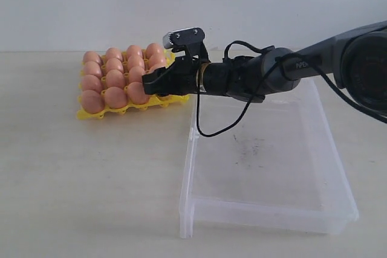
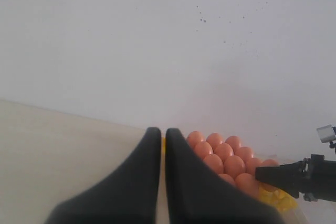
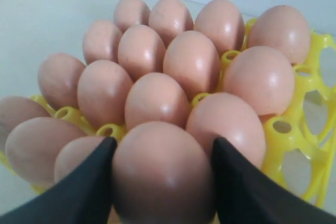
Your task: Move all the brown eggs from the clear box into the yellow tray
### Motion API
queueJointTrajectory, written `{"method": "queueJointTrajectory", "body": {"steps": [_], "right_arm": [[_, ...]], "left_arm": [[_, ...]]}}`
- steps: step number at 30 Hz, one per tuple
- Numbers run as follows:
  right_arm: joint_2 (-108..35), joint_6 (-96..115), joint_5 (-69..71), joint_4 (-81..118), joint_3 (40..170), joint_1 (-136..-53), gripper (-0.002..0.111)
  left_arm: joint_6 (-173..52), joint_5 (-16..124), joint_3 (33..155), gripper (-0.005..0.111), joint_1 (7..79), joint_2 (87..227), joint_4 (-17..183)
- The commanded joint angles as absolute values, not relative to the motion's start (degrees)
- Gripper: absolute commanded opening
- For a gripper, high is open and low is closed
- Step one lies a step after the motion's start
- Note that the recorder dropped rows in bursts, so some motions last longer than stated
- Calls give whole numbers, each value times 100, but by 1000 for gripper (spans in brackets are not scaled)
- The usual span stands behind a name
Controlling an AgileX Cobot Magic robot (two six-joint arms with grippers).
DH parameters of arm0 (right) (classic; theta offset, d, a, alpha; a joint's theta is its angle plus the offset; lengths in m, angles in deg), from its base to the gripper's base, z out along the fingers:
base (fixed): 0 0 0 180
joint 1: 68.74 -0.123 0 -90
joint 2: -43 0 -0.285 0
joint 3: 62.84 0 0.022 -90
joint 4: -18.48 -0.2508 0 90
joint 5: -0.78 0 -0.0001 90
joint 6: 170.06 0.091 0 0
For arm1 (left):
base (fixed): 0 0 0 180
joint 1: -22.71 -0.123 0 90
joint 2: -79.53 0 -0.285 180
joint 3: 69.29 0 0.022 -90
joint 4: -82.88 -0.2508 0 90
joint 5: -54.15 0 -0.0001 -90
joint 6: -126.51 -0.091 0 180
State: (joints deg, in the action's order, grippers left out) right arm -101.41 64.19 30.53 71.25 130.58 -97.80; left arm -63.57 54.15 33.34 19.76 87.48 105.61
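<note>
The yellow tray stands at the back left, its cups filled with several brown eggs. My right gripper reaches across to the tray's near right corner. In the right wrist view it is shut on a brown egg, with a black finger against each side, just above the tray. The clear box lies at the right under the right arm; its floor shows only dark scuffs. My left gripper is shut with nothing in it and looks toward the eggs from a distance.
The pale tabletop runs to a white wall behind. A black cable hangs from the right arm over the box's far left corner. The right gripper's tip shows in the left wrist view.
</note>
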Motion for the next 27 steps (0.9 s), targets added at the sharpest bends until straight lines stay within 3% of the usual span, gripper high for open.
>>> {"method": "queueJointTrajectory", "body": {"steps": [1, 6, 17, 22, 24, 27], "right_arm": [[-10142, 6650, 3049, 7198, 13087, -9792, 35], [-10142, 6984, 2814, 7366, 13087, -9792, 52], [-9962, 7092, 2771, 7455, 13087, -9782, 53], [-9403, 7247, 2116, 7710, 13087, -9782, 52], [-9100, 7495, 1753, 8029, 13046, -9782, 42], [-8692, 7724, 1593, 8640, 12882, -9782, 1]], "left_arm": [[-6409, 5415, 3350, 4, 2000, 8732, 10580], [-6409, 5415, 3350, 4, 2000, 8732, 10580], [-6409, 5415, 3350, 4, 2000, 8732, 10580], [-6409, 5415, 3350, 4, 2000, 8732, 10580], [-6409, 5415, 3350, 4, 2000, 8732, 10580], [-6409, 5415, 3350, 4, 2000, 8732, 10580]]}}
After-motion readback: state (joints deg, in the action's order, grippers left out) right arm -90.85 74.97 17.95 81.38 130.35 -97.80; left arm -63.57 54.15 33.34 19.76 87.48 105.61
